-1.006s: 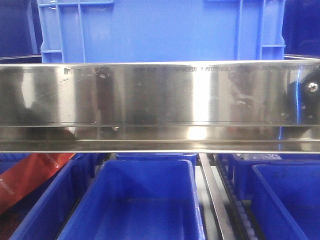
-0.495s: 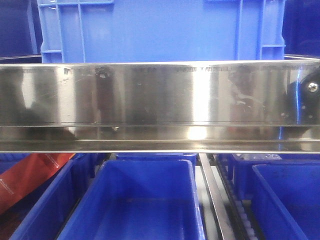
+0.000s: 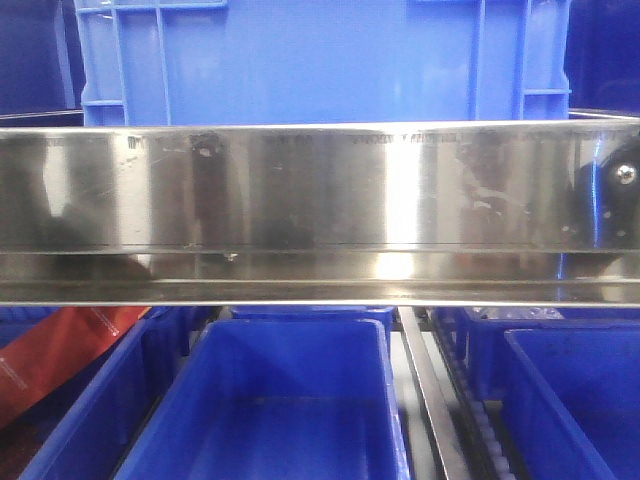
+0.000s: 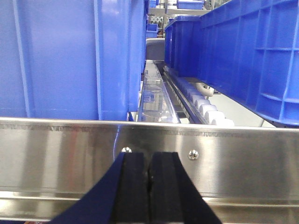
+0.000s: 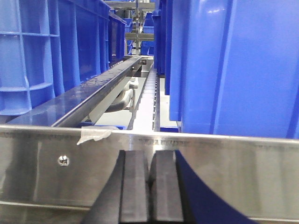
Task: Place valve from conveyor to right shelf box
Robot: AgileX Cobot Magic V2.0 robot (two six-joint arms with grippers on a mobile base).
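Steel shelf rail carries blue crate; blue bins on lower tier

On my left wrist camera I see flat black fingers with a matte, rubbery face. The right fingers look the same: two black slabs on dark, flaring mounts.

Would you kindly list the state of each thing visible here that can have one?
left gripper: shut, holding nothing, in front of the steel rail.
right gripper: shut, holding nothing.
middle lower bin: open-topped, looks empty.
upper crate: upright on the shelf; contents hidden.
tape scrap: stuck on the rail edge.
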